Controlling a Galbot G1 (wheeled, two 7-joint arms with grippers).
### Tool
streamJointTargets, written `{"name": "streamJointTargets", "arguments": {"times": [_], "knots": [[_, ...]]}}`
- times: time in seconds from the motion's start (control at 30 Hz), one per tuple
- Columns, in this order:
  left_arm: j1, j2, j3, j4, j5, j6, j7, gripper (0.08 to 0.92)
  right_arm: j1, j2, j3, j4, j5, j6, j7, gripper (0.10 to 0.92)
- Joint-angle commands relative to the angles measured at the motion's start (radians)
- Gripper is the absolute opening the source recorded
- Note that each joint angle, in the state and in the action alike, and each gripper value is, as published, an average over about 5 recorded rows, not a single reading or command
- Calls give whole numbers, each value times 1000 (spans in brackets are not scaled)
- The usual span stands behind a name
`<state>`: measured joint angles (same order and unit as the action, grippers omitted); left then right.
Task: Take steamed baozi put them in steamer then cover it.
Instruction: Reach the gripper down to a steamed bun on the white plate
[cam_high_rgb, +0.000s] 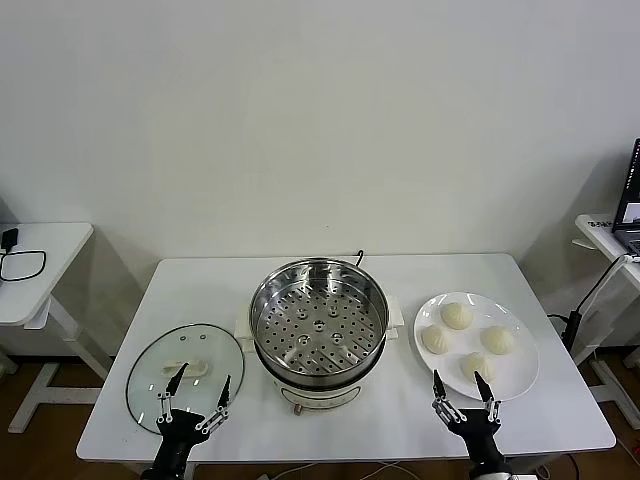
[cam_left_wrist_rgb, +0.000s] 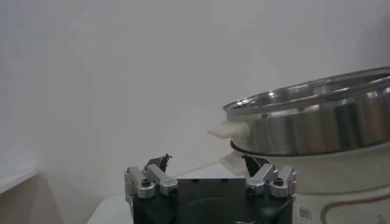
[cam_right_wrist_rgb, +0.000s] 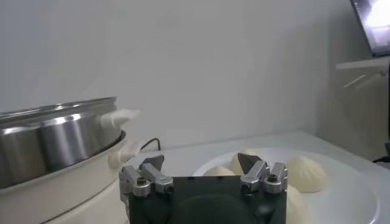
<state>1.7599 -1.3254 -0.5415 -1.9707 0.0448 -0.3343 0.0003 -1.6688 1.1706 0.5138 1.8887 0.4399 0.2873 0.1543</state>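
Note:
The steamer (cam_high_rgb: 318, 325) stands uncovered at the table's middle, its perforated tray bare. Several cream-white baozi (cam_high_rgb: 457, 315) lie on a white plate (cam_high_rgb: 525, 385) to its right. The glass cover (cam_high_rgb: 150, 385) with its white handle (cam_high_rgb: 188, 368) lies flat on the table to the steamer's left. My left gripper (cam_high_rgb: 198, 388) is open and empty at the front edge, over the cover's near side. My right gripper (cam_high_rgb: 465, 392) is open and empty at the front edge, just before the plate. The right wrist view shows the baozi (cam_right_wrist_rgb: 308, 173) beyond its fingers; the left wrist view shows the steamer (cam_left_wrist_rgb: 317, 125).
A white side table (cam_high_rgb: 40, 265) with a black cable stands at the far left. Another white table (cam_high_rgb: 610, 235) with a laptop stands at the far right. A black cord (cam_high_rgb: 358, 257) runs behind the steamer. A white wall is behind.

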Motion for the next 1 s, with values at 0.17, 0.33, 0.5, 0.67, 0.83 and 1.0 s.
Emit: {"name": "streamJointTargets", "arguments": {"times": [0.17, 0.33, 0.5, 0.67, 0.83, 1.0], "knots": [[9, -1, 18, -31, -9, -10, 0, 823, 338, -156, 8, -97, 85, -197, 78, 823], [8, -3, 26, -42, -25, -12, 0, 823, 590, -277, -108, -265, 217, -277, 58, 823], [8, -5, 26, -45, -26, -18, 0, 823, 810, -381, -265, -446, 288, -309, -49, 823], [9, -5, 25, -46, -25, -15, -2, 823, 999, -486, -449, -609, 259, -291, -349, 823], [9, -9, 29, -50, -24, -16, -3, 823, 1221, -566, -684, -748, 137, -256, -731, 823], [11, -12, 35, -50, -21, -18, -2, 823, 1478, -573, -891, -891, -67, -182, -1097, 823]]}}
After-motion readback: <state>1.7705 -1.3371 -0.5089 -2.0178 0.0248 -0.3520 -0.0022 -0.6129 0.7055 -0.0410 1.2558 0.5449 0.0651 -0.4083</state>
